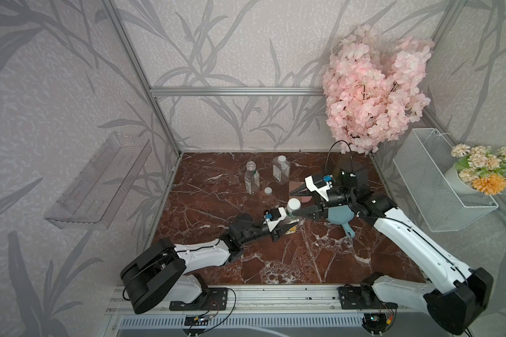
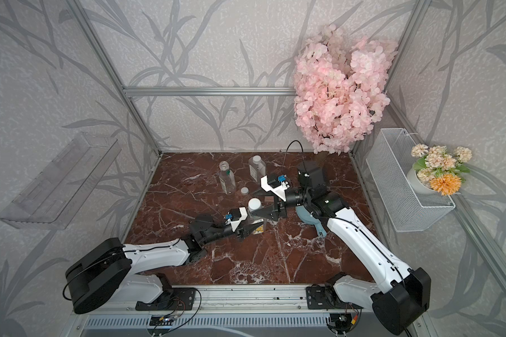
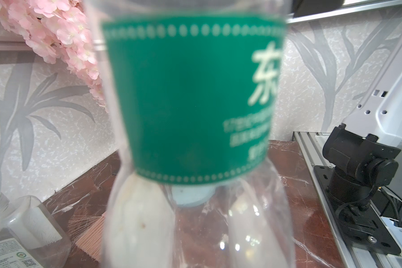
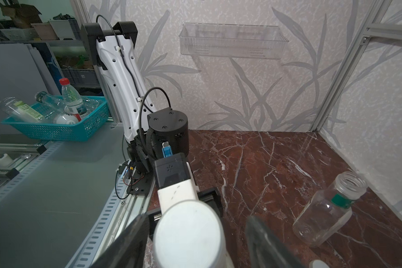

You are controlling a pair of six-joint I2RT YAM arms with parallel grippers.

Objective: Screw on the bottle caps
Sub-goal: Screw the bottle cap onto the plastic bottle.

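In both top views my left gripper [image 1: 286, 222] [image 2: 249, 225] is shut on a clear round bottle with a green label [image 3: 190, 104], held upright at mid-table. Its fingers [image 3: 137, 220] show blurred through the plastic. A white bottle cap [image 1: 293, 204] [image 4: 188, 234] sits on that bottle's neck. My right gripper [image 1: 300, 201] [image 4: 193, 248] is open and straddles the cap, with one finger close to it and a gap at the other. An uncapped round bottle [image 1: 251, 178] [image 4: 327, 213] stands behind, with a loose cap [image 1: 268, 190] beside it. The squarer bottle [image 1: 281, 170] wears a cap.
A blue dustpan [image 1: 340, 220] lies under my right wrist, and a small pink brush [image 1: 298, 195] lies near the right fingers. Pink blossoms [image 1: 374, 96] overhang the back right corner. A wire basket [image 1: 444, 181] hangs on the right wall and a clear shelf [image 1: 100, 181] on the left.
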